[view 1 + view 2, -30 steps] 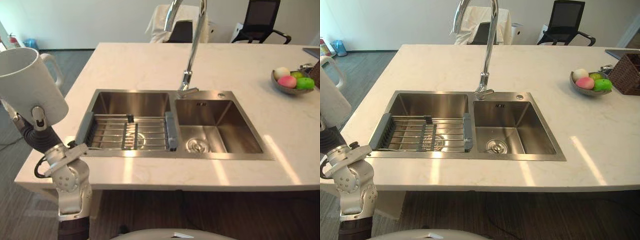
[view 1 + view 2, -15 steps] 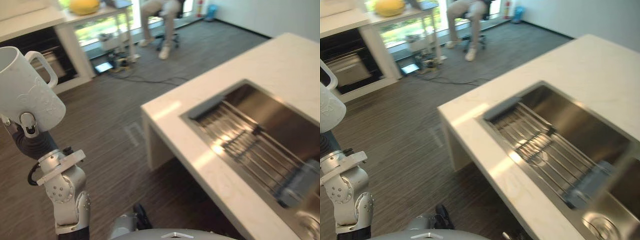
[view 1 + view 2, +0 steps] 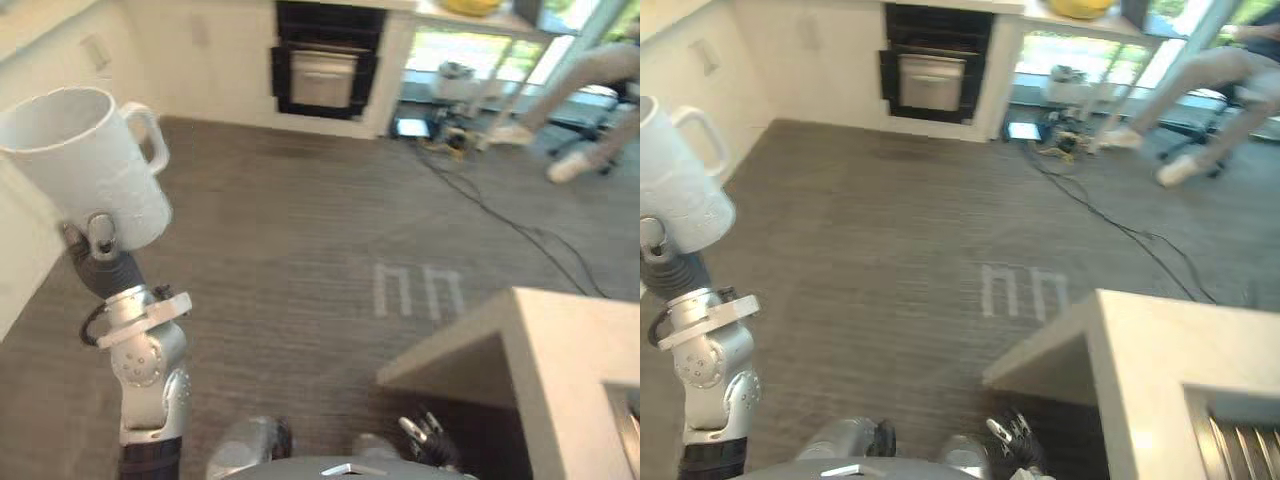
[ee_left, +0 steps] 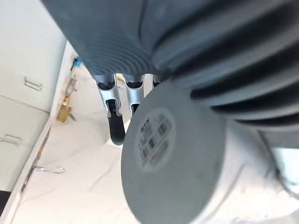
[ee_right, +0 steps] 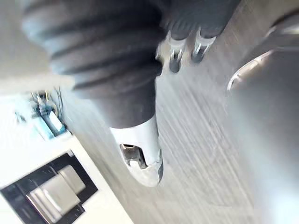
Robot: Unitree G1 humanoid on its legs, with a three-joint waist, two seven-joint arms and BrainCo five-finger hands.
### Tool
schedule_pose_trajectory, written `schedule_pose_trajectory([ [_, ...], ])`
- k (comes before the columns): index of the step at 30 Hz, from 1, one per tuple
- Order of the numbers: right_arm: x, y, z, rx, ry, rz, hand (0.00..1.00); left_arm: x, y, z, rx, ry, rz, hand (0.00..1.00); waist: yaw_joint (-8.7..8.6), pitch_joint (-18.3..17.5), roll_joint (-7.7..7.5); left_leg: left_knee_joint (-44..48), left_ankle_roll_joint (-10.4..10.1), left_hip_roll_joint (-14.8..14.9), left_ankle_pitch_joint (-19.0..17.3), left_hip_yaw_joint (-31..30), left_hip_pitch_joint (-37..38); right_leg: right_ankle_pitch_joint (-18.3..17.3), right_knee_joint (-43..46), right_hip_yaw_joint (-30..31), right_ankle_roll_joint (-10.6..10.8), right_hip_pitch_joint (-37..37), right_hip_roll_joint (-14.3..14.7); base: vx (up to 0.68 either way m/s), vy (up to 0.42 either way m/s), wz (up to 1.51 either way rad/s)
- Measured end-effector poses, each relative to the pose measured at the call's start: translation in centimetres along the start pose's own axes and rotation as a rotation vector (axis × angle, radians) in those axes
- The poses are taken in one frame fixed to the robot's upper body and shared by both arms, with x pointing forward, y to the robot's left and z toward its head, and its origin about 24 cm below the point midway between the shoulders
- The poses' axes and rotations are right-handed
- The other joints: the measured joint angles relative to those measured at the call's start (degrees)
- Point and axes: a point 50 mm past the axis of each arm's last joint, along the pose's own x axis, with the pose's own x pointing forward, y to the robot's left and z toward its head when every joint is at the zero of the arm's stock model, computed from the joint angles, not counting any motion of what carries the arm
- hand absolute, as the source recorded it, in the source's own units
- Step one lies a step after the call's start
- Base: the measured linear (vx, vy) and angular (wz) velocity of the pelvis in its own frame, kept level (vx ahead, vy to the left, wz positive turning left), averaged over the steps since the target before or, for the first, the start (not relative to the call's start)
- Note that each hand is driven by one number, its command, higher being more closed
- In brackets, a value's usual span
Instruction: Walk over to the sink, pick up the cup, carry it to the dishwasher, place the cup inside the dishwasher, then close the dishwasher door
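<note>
The cup (image 3: 95, 160) sits on top of the left hand (image 3: 100, 232), raised clear of the floor (image 3: 300, 230). The hand grips it low on the wall: the thumb presses the near side just above the base, and the wrist cover comes straight down beneath it. It is a white mug standing nearly upright. Its long axis runs up from the hand and leans a little off vertical, with the open mouth upward. The loop handle juts from the side turned away from the thumb, toward the robot's right.

From the left wrist, the cup's round base (image 4: 163, 154) is seen from below, a printed label at its centre. The fingers (image 4: 114, 123) stay low beside it, with the hand closed round the mug.

The right hand (image 3: 425, 440) hangs low by the near corner of the pale surface (image 3: 560, 350), well apart from the cup and holding nothing. In its own wrist view the thumb (image 5: 140, 154) and fingers look loose, with floor past them.

Far beyond the cup hand, a black-fronted appliance (image 3: 325, 65) is set into white cabinets. A seated person's legs (image 3: 590, 90) show further toward the robot's right. The right eye view takes in the sink rack (image 3: 1235, 445) at the surface's edge.
</note>
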Motion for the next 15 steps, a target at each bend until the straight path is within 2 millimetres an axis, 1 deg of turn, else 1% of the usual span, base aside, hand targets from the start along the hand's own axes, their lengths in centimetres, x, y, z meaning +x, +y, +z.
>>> schedule_pose_trajectory([
  [1, -0.2, 0.2, -0.6, -0.001, 0.018, 0.011, 0.00, -0.4, -1.0, -0.3, -0.036, 0.019, -0.018, 1.00, -0.21, -0.5, 1.31, -2.0, 0.5, 0.3, 0.0, -3.2, 1.6, 0.5, 0.2, 5.0, 0.2, -4.4, 2.4, 0.24, -0.045, 1.41],
  [2, -0.3, 0.5, -1.0, 0.002, 0.032, 0.022, 0.00, -0.5, -1.3, -0.4, -0.050, 0.025, -0.029, 1.00, -0.48, -0.8, 2.10, -2.6, 0.5, 0.9, 0.0, -4.6, 2.2, 1.1, 0.0, 7.3, 0.5, -6.5, 3.6, 0.24, -0.060, 1.34],
  [3, -0.6, 0.3, -1.0, 0.011, 0.026, 0.029, 0.00, -0.7, -2.0, -0.6, -0.070, 0.040, -0.052, 1.00, -1.24, -1.2, 3.35, -2.6, 0.7, 1.5, -0.3, -7.4, 3.5, 3.1, -0.8, 11.5, 0.4, -10.1, 5.5, 0.29, -0.102, 1.22],
  [4, -0.8, 0.2, -1.1, -0.005, 0.033, 0.036, 0.00, -1.0, -2.5, -0.8, -0.081, 0.059, -0.069, 1.00, -1.64, -1.7, 3.68, -2.5, 0.5, 2.0, -0.6, -9.5, 5.1, 5.8, -2.3, 14.6, 0.3, -12.9, 6.4, 0.31, -0.121, 1.14],
  [5, -0.8, 0.4, -1.4, -0.012, 0.045, 0.046, 0.00, -1.1, -2.6, -0.9, -0.084, 0.064, -0.077, 1.00, -1.89, -1.7, 3.80, -2.3, 0.2, 2.1, -1.1, -10.8, 5.8, 7.1, -2.9, 15.4, 0.1, -13.9, 6.5, 0.33, -0.151, 1.14],
  [6, -1.1, 0.6, -1.9, -0.021, 0.065, 0.062, 0.00, -1.2, -3.0, -1.0, -0.095, 0.072, -0.094, 1.00, -2.59, -2.2, 3.46, -0.5, -0.6, 2.2, -3.0, -13.6, 6.7, 9.5, -4.2, 16.3, -0.5, -15.5, 6.5, 0.28, -0.139, 0.99],
  [7, -1.1, 0.9, -2.1, -0.027, 0.070, 0.076, 0.00, -1.3, -3.1, -1.0, -0.097, 0.074, -0.097, 1.00, -2.88, -2.5, 2.98, 1.1, -1.3, 2.2, -4.4, -14.8, 6.9, 10.7, -4.6, 17.2, -1.0, -16.1, 6.7, 0.38, -0.191, 1.31],
  [8, -1.4, 1.1, -2.6, -0.034, 0.083, 0.096, 0.00, -1.4, -3.2, -1.0, -0.100, 0.081, -0.103, 1.00, -3.35, -3.0, 1.90, 4.5, -2.6, 2.4, -7.2, -14.8, 6.7, 13.6, -4.9, 19.1, -1.7, -16.6, 7.2, 0.42, -0.228, 1.35],
  [9, -1.7, 1.4, -3.3, -0.026, 0.098, 0.105, 0.00, -1.7, -3.0, -1.1, -0.095, 0.091, -0.102, 1.00, -3.69, -3.8, 0.11, 7.3, -3.6, 2.0, -10.2, -14.2, 6.3, 17.1, -4.7, 20.7, -2.6, -16.4, 7.2, 0.42, -0.254, 1.28],
  [10, -1.8, 1.6, -3.7, -0.021, 0.109, 0.112, 0.00, -1.8, -2.9, -1.0, -0.090, 0.093, -0.097, 1.00, -3.56, -4.4, -0.98, 8.3, -4.0, 1.7, -11.6, -13.5, 6.2, 19.9, -4.3, 21.7, -2.5, -16.6, 7.2, 0.48, -0.337, 0.91],
  [11, -1.6, 1.4, -3.3, -0.036, 0.104, 0.111, 0.00, -2.5, -2.5, -1.2, -0.090, 0.123, -0.059, 1.00, -3.03, -4.6, 0.82, 10.3, -5.2, 3.8, -14.5, -13.4, 7.0, 17.7, 0.2, 21.1, 1.3, -17.0, 8.9, 0.43, -0.299, 0.22],
  [12, -1.8, 0.6, -2.7, -0.070, 0.103, 0.109, 0.00, -3.2, -2.3, -1.2, -0.097, 0.146, -0.040, 1.00, -2.12, -5.6, 3.24, 10.3, -6.0, 6.4, -16.4, -13.6, 7.8, 15.3, 2.7, 20.0, -0.1, -17.8, 11.2, 0.41, -0.282, 0.01],
  [13, -1.8, 0.3, -2.4, -0.088, 0.106, 0.112, 0.00, -3.4, -2.4, -1.1, -0.107, 0.152, -0.042, 1.00, -2.26, -5.8, 4.09, 9.3, -6.3, 7.5, -16.8, -13.7, 8.6, 14.1, 3.6, 19.6, -0.7, -17.8, 12.1, 0.32, -0.238, -0.02],
  [14, -1.9, 0.1, -2.2, -0.111, 0.111, 0.113, 0.00, -3.6, -2.6, -0.8, -0.117, 0.152, -0.054, 1.00, -2.84, -6.4, 5.26, 8.0, -7.5, 9.0, -16.2, -14.0, 10.8, 11.8, 3.9, 17.9, -1.9, -16.8, 13.1, 0.34, -0.260, 0.53],
  [15, -1.8, 0.1, -2.0, -0.108, 0.099, 0.108, 0.00, -3.4, -3.5, -0.4, -0.163, 0.134, -0.085, 1.00, -4.50, -6.3, 6.49, 18.5, -7.7, 10.3, -13.5, -13.8, 6.1, 10.4, 4.1, 14.9, -3.0, -15.5, 13.3, 0.32, -0.273, 0.71],
])
